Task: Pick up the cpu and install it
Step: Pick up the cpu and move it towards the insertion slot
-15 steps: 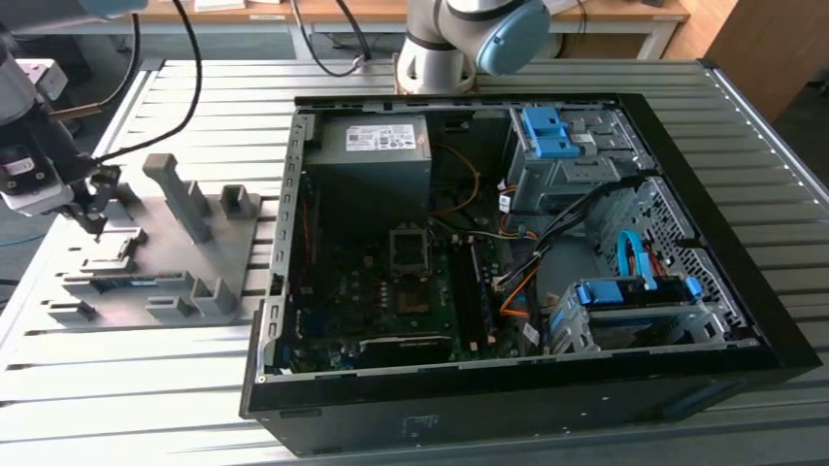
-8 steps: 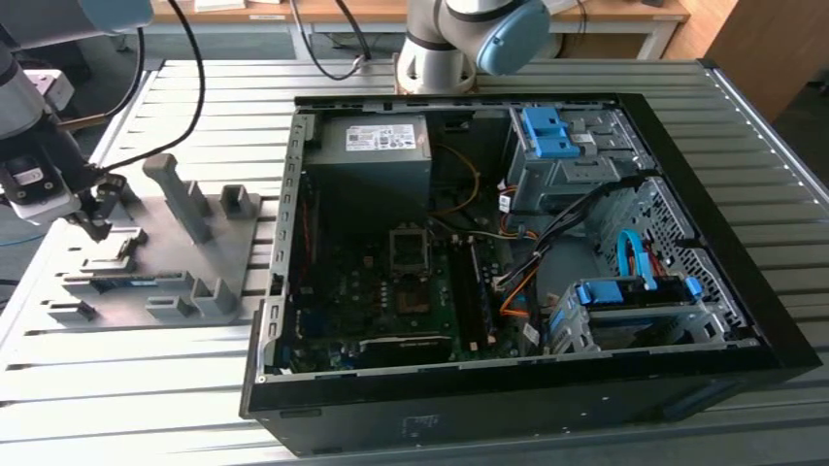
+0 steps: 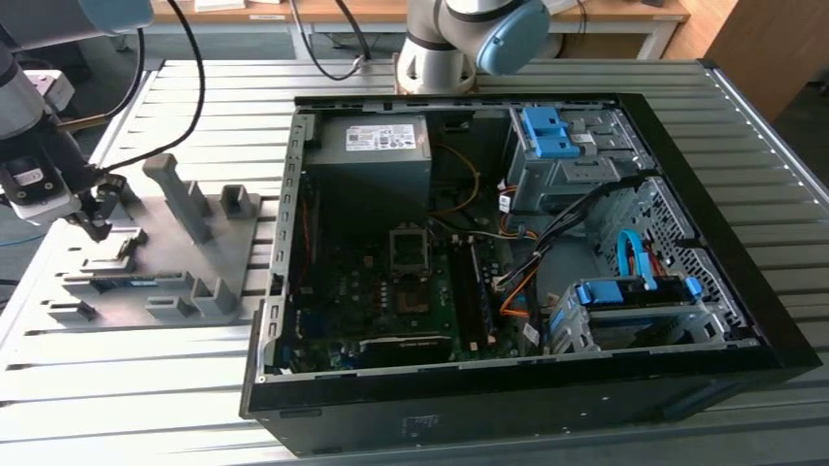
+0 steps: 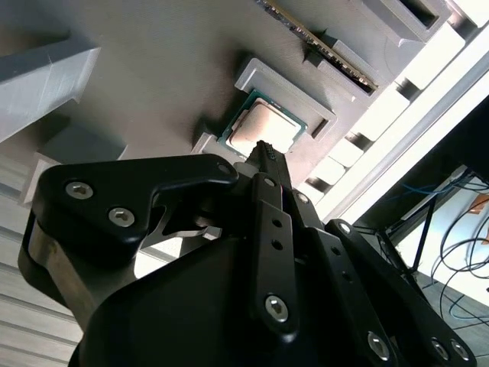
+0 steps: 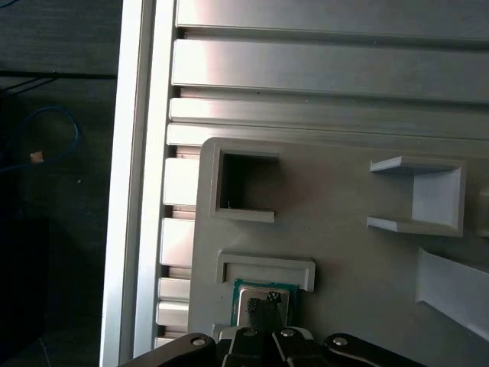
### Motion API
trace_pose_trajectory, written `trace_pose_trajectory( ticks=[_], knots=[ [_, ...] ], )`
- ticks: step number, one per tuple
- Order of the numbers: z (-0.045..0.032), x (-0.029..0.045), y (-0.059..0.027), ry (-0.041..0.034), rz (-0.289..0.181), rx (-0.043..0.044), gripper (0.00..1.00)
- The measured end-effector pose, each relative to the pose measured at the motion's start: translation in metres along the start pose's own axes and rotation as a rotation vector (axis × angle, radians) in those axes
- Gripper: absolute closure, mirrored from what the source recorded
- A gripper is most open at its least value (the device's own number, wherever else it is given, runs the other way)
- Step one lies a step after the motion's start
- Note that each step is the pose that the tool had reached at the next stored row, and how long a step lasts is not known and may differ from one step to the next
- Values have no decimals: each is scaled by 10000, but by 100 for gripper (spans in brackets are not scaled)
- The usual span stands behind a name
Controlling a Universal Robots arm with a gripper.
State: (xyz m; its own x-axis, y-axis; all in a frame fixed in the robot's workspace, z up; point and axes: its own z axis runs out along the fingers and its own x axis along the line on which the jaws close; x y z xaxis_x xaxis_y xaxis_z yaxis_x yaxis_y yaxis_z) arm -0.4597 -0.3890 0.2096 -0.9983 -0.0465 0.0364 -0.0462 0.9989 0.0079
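The cpu (image 4: 263,126) is a small square chip with a pale metal top and green rim, lying flat in a walled recess of the grey holder plate (image 3: 247,238). In the first wrist view the cpu (image 5: 248,306) lies right under the fingertips. My gripper (image 3: 93,225) hangs over the plate's side at the exterior view's left. Its dark fingers are pressed together, and their tip (image 4: 262,151) hovers at the chip's edge; whether it touches I cannot tell. The dark socket (image 3: 408,248) sits on the motherboard inside the open computer case (image 3: 725,282).
A long memory stick (image 4: 321,38) stands in a slot of the same plate. Raised grey posts (image 3: 175,194) rise from the plate beside my gripper. The grey power-supply box (image 3: 376,155), cables and blue drive brackets (image 3: 557,131) crowd the case. Another robot base (image 3: 441,49) stands behind it.
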Motion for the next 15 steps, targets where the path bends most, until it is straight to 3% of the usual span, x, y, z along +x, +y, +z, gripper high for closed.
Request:
trace_pose_trajectory(
  ticks=[7, 13, 15],
  knots=[
    [0, 0, 0, 0, 0, 0, 89],
    [1, 0, 0, 0, 1, 0, 59],
    [1, 0, 0, 1, 0, 0, 54]
  ],
)
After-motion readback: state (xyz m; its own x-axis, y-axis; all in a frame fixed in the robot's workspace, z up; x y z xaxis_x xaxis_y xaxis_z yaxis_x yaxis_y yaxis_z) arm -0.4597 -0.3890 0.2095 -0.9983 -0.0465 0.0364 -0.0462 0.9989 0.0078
